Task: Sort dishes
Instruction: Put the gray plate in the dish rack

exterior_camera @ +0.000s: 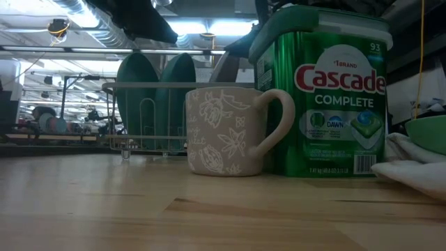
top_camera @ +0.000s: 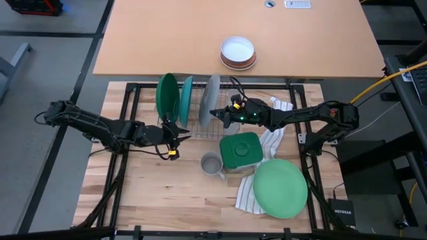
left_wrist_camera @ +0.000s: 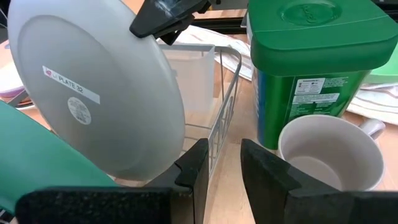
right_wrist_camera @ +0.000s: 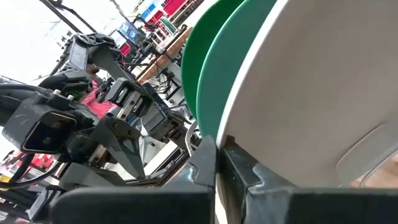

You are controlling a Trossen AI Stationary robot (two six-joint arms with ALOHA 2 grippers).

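In the low view the grey plate (top_camera: 211,100) stands mostly hidden, upright in the wire rack (top_camera: 200,127); the right pincer (top_camera: 217,113) pinches its smooth rim. The left pincer (top_camera: 181,137), part open, holds nothing.

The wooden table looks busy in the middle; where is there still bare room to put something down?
Bare wood lies along the table's near edge, left of the mug and striped towel, below the left gripper. It is crowded around the dish rack, where the right gripper pinches the grey plate, and by the detergent tub and light green plate.
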